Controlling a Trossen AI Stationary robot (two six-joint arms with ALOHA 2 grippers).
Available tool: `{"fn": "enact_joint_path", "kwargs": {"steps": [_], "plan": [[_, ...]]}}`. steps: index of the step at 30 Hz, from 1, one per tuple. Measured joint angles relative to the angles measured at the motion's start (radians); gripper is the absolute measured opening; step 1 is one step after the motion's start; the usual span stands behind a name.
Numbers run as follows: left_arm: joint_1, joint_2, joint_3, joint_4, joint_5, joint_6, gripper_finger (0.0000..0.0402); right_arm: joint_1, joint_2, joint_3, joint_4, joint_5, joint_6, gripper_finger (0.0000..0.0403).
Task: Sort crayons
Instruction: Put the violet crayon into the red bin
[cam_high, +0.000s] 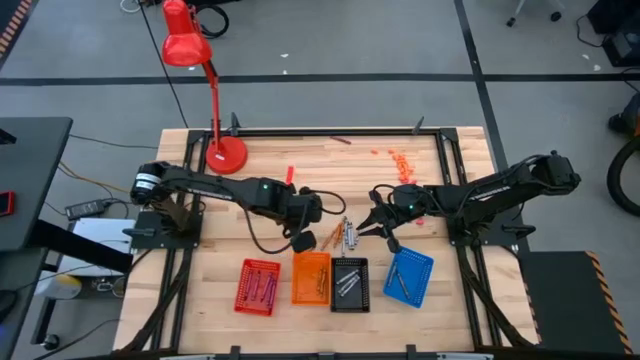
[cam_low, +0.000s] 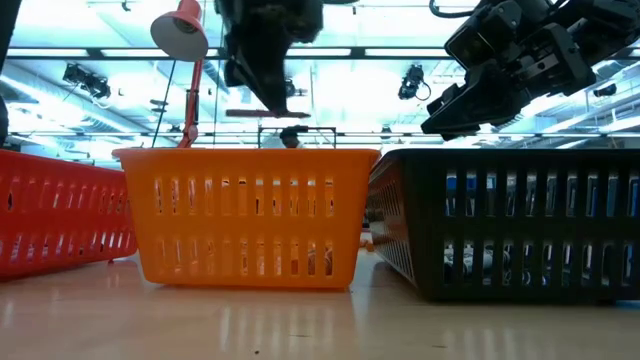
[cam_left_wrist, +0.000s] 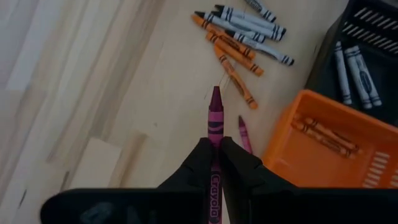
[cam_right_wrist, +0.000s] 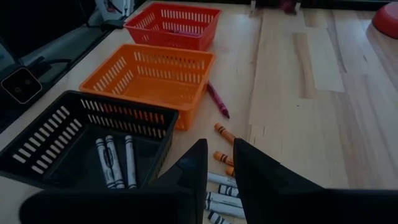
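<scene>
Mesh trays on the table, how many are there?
4, in a row along the table's near edge: red tray, orange tray, black tray, blue tray. None seem hidden.

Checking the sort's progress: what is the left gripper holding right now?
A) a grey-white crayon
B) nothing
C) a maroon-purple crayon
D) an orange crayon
C: in the left wrist view the left gripper is shut on a maroon-purple crayon, its tip pointing out past the fingers above the wooden table.
</scene>
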Motion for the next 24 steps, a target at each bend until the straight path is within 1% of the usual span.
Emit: {"fn": "enact_joint_path", "kwargs": {"steps": [4,12,24], "plan": [[0.000,-0.039,0.000,-0.056,0.000,-0.018,0.0025,0.000,0.000,0.000,0.000,0.000,0.000,0.0082],[0.000,-0.097,0.000,-0.088,0.000,-0.040,0.0025,0.000,0.000,0.000,0.001,0.000,0.000,0.0082],[0.000,-0.107,0.000,-0.097,0.000,-0.043,0.0025,0.000,0.000,0.000,0.000,0.000,0.000,0.0082]]}}
